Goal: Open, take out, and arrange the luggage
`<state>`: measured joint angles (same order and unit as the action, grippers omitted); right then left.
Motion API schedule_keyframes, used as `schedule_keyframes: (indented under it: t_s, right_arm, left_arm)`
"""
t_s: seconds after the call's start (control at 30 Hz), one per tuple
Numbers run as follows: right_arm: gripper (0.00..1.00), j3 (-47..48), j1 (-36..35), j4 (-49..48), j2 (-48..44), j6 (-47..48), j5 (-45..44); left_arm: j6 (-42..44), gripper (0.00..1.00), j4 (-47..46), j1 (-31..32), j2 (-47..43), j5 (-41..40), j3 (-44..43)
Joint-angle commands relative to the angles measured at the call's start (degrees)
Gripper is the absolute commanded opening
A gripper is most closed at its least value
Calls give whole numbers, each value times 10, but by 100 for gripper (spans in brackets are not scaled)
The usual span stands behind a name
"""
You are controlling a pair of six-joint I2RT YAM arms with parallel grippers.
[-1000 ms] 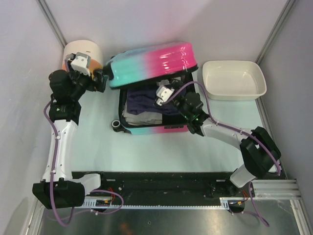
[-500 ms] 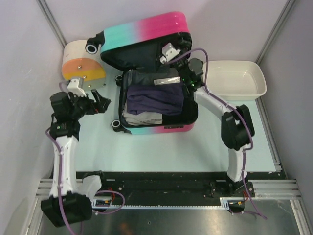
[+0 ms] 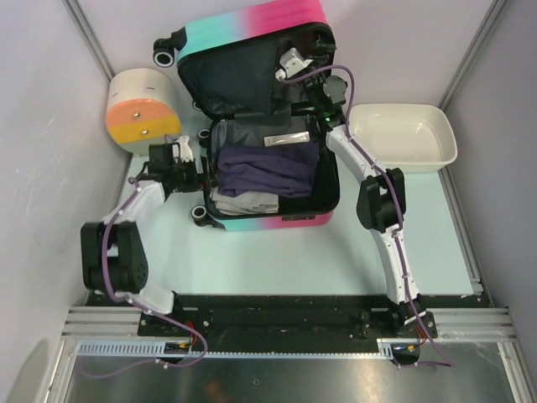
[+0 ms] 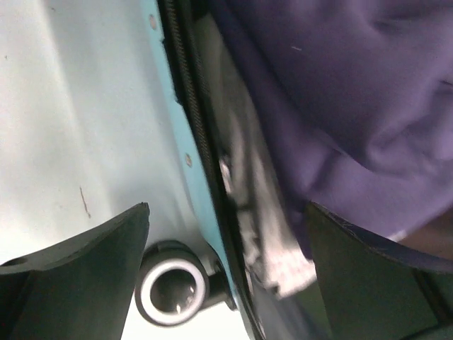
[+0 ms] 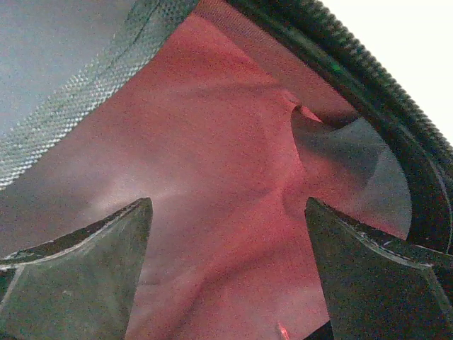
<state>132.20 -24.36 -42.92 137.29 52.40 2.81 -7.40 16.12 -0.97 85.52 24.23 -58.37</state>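
The luggage (image 3: 252,27) lies open, its pink-and-teal lid standing up at the back with the dark lining (image 3: 235,80) facing me. The lower half holds a purple garment (image 3: 268,170) over folded grey and white clothes (image 3: 243,201). My left gripper (image 3: 201,175) is open at the case's left rim. In the left wrist view its jaws (image 4: 226,212) straddle the teal edge and black zip (image 4: 187,106), above a black wheel (image 4: 172,292). My right gripper (image 3: 309,52) is open up inside the lid. Its jaws (image 5: 228,205) face red-lit lining (image 5: 212,142), nothing between them.
A white rectangular basin (image 3: 403,134) sits right of the case. A cream-and-orange rounded drawer box (image 3: 143,109) stands at the left, close to the lid's wheels (image 3: 164,57). Pale walls and metal posts close in the back and sides.
The lid has swung from partly raised to standing upright. My right gripper rose with it to the back. My left arm dropped from the lid's corner to the left rim.
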Motion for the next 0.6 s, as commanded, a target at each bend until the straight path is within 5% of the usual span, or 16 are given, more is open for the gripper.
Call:
schedule_keyframes:
  t_s: [0.0, 0.1, 0.27, 0.3, 0.57]
  right_arm:
    - [94, 36, 38, 10, 15, 27, -26]
    - [96, 65, 55, 26, 38, 37, -28]
    - [98, 83, 78, 23, 58, 49, -28]
    - [98, 60, 81, 15, 45, 46, -28]
    - [98, -142, 76, -48, -76, 37, 2]
  left_arm:
    - [17, 93, -33, 23, 73, -53, -53]
    - [51, 84, -34, 44, 108, -71, -64]
    - [116, 48, -32, 60, 124, -37, -60]
    - [131, 37, -31, 70, 120, -29, -56]
    - [275, 6, 22, 132, 77, -36, -13]
